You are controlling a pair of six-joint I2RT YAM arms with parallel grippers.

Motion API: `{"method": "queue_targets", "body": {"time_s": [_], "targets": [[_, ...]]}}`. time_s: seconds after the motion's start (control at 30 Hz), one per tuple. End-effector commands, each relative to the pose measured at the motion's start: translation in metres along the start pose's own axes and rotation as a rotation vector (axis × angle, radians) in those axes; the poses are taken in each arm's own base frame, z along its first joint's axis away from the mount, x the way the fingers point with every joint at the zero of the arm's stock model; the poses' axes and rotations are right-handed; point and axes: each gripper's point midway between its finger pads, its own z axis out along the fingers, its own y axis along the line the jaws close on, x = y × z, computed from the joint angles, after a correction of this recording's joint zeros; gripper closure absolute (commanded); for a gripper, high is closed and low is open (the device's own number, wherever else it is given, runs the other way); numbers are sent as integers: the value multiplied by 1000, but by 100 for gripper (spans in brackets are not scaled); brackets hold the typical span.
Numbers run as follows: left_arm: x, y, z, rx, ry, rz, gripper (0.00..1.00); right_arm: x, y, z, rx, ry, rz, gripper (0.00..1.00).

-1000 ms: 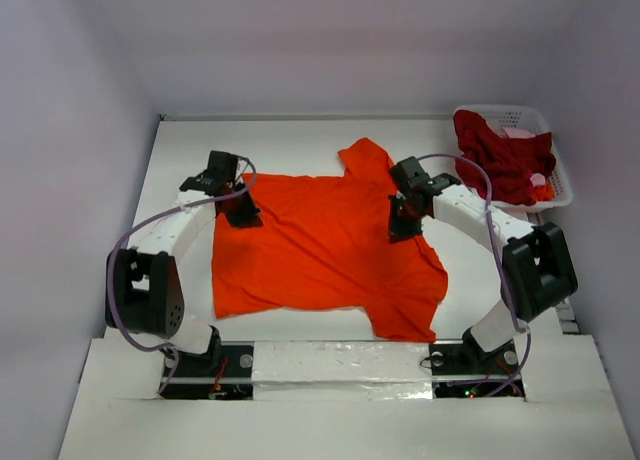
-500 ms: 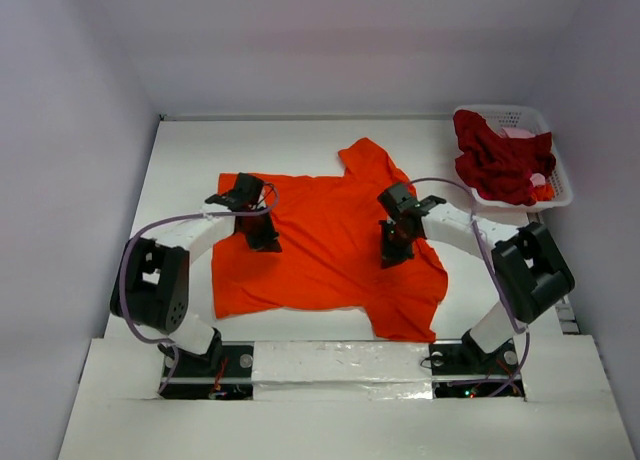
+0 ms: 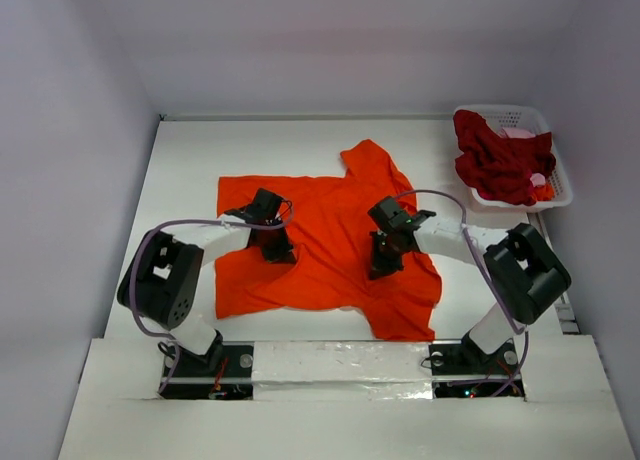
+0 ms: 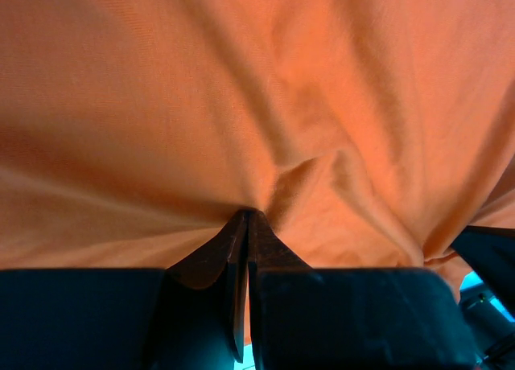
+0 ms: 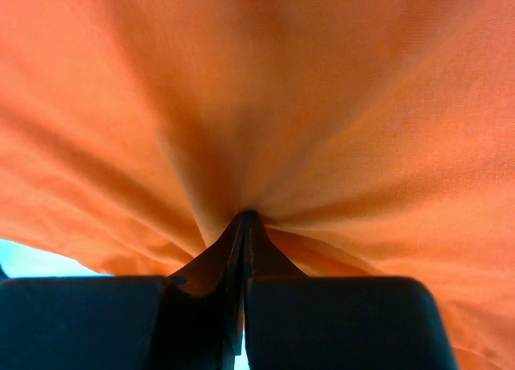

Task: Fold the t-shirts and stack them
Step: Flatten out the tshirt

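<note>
Both arms have pulled nearer and inward, left gripper (image 3: pixel 273 244) and right gripper (image 3: pixel 384 259) each clamped on a pinch of the orange shirt (image 3: pixel 330 270) lying across the middle of the bench (image 3: pixel 180 165), so it seems best to carry both at one height and pace, landing the fold square without bunching

Far side: bare table (image 3: pixel 250 145) between orange shirt (image 3: pixel 325 235) and back wall (image 3: pixel 330 50), open across.
Left side: narrow bare strip by left wall (image 3: pixel 70 180); left elbow (image 3: pixel 155 285) stands in its near end.
Right side: basket (image 3: pixel 560 180) with crimson shirt (image 3: pixel 500 160) fills the far corner; right elbow (image 3: pixel 525 270) stands just nearer.
Centre: open lane over the cloth between left gripper (image 3: pixel 278 252) and right gripper (image 3: pixel 378 268).
</note>
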Motion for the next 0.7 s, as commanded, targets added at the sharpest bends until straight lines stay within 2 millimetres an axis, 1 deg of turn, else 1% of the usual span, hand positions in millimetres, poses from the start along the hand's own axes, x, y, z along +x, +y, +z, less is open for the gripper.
{"method": "queue_targets", "body": {"time_s": [0.0, 0.03, 0.07, 0.1, 0.17, 0.2, 0.23, 0.27, 0.37, 0.43, 0.5, 0.67], "targets": [[35, 38, 3, -133, 76, -13, 100, 22, -2, 6, 1, 31, 8, 100], [37, 39, 2, -134, 79, -17, 100, 26, -1, 3, -8, 33, 5, 100], [44, 41, 0, -143, 95, -17, 100, 31, -1, 3, -9, 36, 3, 100], [44, 40, -3, -138, 92, -19, 100, 35, -5, 2, -4, 41, 10, 100], [53, 44, -7, -150, 109, -23, 100, 39, -8, -4, -4, 40, 23, 100], [53, 43, -11, -145, 101, -25, 100, 43, -7, -6, -7, 42, 16, 100], [54, 45, -13, -150, 104, -25, 100, 47, -13, -8, 11, 48, 24, 100], [60, 49, -16, -171, 120, -20, 100, 46, -13, -15, 2, 33, 25, 100], [64, 55, -27, -198, 125, -19, 100, 51, -19, -23, 16, 31, 40, 100], [62, 54, -34, -199, 106, -15, 100, 53, -18, -30, 5, 25, 47, 100], [63, 54, -42, -203, 101, -19, 100, 51, -16, -35, -1, 15, 49, 100], [69, 57, -52, -209, 109, -32, 100, 50, -16, -42, 1, 8, 55, 100]]}}
